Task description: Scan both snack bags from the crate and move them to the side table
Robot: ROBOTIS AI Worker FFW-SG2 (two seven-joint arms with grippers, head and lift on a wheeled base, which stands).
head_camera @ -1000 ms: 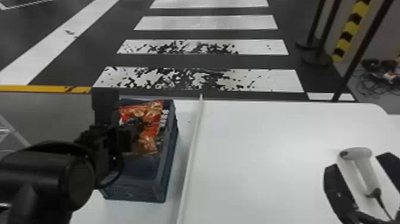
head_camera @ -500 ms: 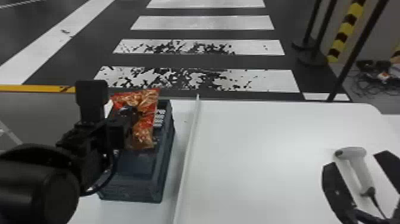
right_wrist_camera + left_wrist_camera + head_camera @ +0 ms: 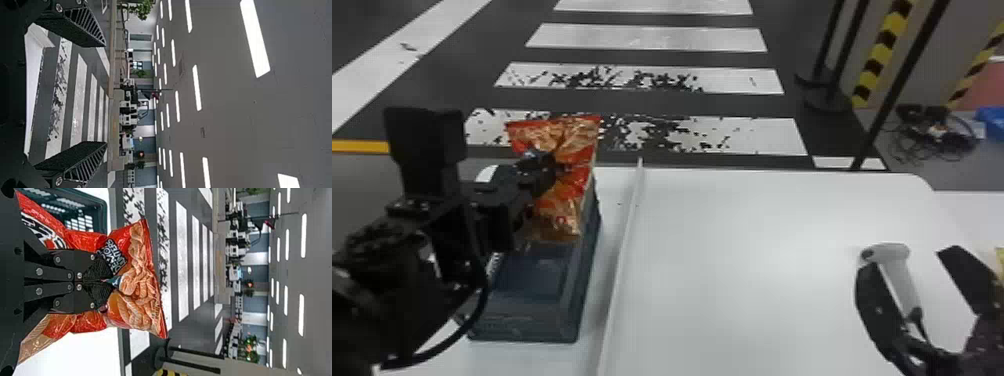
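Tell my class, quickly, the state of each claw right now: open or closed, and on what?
Left claw: closed, holding a red snack bag.
Right claw: open, holding nothing.

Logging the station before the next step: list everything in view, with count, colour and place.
Snack bags: two seen, one red and orange, held over the crate, one yellow, at the far right edge
Crate: one, dark blue-grey, on the table's left part
Scanner: one, pale grey, on the table's right part
Table: white, before the robot
Raised strip: one, white, just right of the crate
Crosswalk stripes: several, white, on the floor beyond
Posts: three, black, beyond the table, right
Cables: tangle, dark, on the floor, far right
Left gripper: one, black, shut on the bag
Right gripper: one, black, open, near the scanner
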